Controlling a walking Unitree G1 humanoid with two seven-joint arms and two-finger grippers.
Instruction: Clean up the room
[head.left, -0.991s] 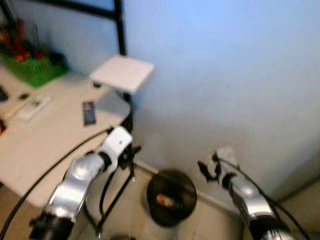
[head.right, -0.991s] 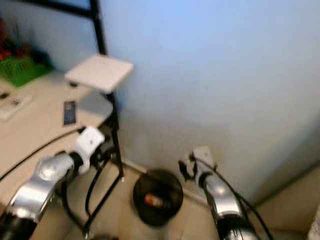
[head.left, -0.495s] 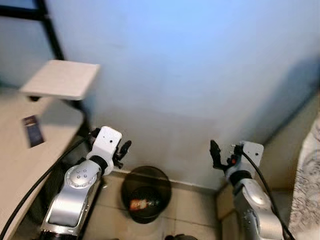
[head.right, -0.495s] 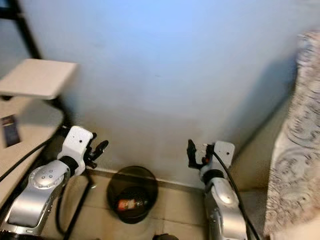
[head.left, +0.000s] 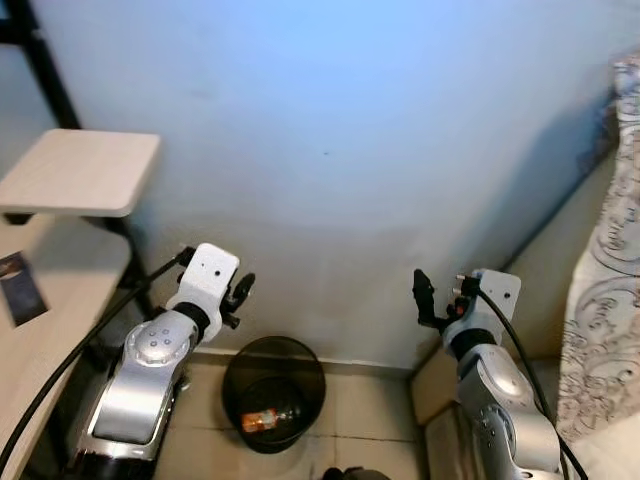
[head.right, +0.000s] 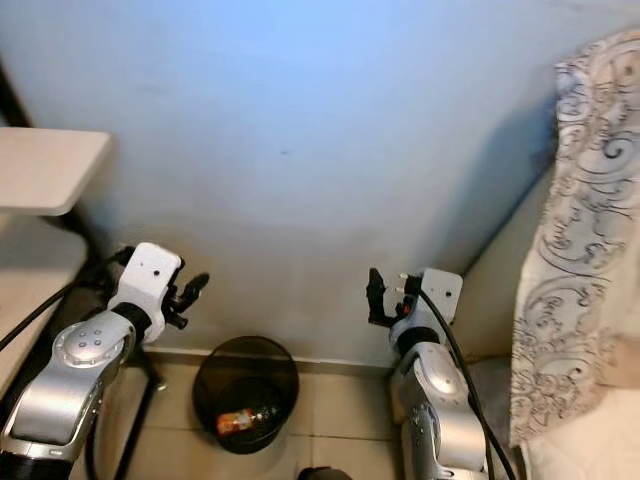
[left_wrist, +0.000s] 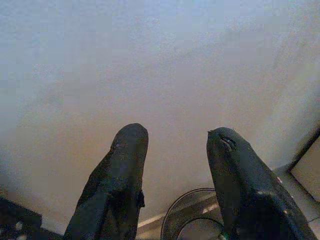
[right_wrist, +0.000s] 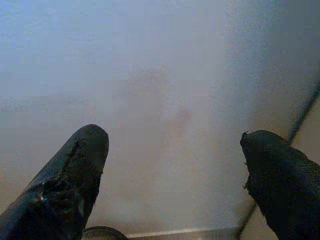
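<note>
The robot faces a pale blue wall (head.left: 380, 130) in a corner of the room, and both arms are raised in front of it with nothing in them. The left gripper (head.left: 238, 297) hangs just above and to the left of a round black bin (head.left: 274, 392) that stands on the tiled floor (head.left: 370, 415) against the wall; in the left wrist view its two black fingers (left_wrist: 120, 170) stand apart with only wall between them and the bin's rim low behind them, so it is open and empty. The right gripper (head.left: 424, 298) is held up at about the same height, well to the right of the bin and near the corner; its wrist view shows the fingers (right_wrist: 80, 165) spread wide with bare wall between them, so it too holds nothing. Inside the bin lies a piece of rubbish with an orange and red wrapper (head.left: 263, 421), which I take as a sign that at least one item has already been thrown away. To the left, a pale surface (head.left: 40, 330) carries a small dark card-like thing (head.left: 20, 302), and a light shelf (head.left: 85, 172) juts out above it on a black frame (head.left: 45, 70); a patterned cloth (head.left: 610, 260) hangs at the far right. Since both grippers are free, my guess is that the robot is between items, with more tidying likely left, the dark thing on the surface perhaps among it.
</note>
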